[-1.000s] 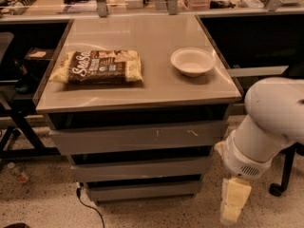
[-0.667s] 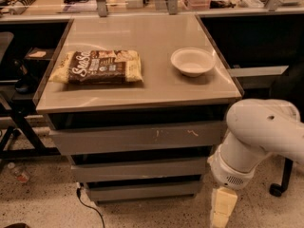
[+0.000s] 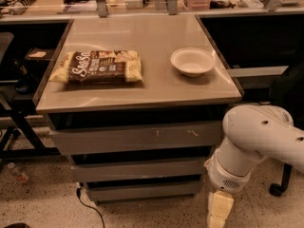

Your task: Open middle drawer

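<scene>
A grey cabinet stands in the middle of the camera view with three drawer fronts stacked under its top. The middle drawer (image 3: 137, 170) has a plain flat grey front and is shut. Above it is the wider top front (image 3: 135, 137) with pale scratch marks; below it is the narrowest front (image 3: 145, 190). My white arm (image 3: 256, 139) reaches down at the lower right. My gripper (image 3: 216, 213) hangs low beside the cabinet's right side, below the middle drawer's level, partly cut off by the frame's bottom edge.
A brown and cream snack bag (image 3: 97, 67) and a white bowl (image 3: 192, 61) lie on the cabinet top (image 3: 142, 32). A black cable (image 3: 88, 205) trails on the speckled floor. Dark desks flank the cabinet; a chair wheel (image 3: 275, 190) sits at right.
My arm has swung left and lower toward the cabinet's right side, carrying the gripper closer to the drawers. The drawers, bag and bowl have not moved.
</scene>
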Motion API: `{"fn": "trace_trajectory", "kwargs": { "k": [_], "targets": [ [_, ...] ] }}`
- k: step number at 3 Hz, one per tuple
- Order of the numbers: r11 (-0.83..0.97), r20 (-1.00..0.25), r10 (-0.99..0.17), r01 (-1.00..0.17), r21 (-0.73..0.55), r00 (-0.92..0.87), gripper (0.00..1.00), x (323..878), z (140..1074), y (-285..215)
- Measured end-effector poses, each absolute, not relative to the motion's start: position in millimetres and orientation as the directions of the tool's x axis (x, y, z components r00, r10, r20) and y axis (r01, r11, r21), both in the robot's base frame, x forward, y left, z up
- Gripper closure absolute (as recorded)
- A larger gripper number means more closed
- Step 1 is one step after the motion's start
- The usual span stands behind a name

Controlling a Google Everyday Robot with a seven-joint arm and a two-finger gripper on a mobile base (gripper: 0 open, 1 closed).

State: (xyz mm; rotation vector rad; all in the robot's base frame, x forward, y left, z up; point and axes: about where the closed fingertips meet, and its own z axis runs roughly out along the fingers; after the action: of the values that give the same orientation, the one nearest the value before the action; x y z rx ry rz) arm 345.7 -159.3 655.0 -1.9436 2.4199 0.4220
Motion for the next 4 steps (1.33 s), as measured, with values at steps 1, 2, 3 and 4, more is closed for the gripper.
{"fn": "trace_trajectory", "kwargs": {
  "k": [1,2,3,4],
  "targets": [
    [0.199,-0.197,-0.949,-0.951,0.235,-0.247,0.00,353,608,-139],
    [0.266,-0.229,-0.920,-0.935,0.235,-0.319,0.00,377,563,-129],
    [0.326,-0.274,-0.888,-0.926,0.193,-0.370,0.00,424,520,-121],
    [0.326,-0.274,-0.888,-0.926,0.193,-0.370,0.00,424,520,-121]
  ]
}}
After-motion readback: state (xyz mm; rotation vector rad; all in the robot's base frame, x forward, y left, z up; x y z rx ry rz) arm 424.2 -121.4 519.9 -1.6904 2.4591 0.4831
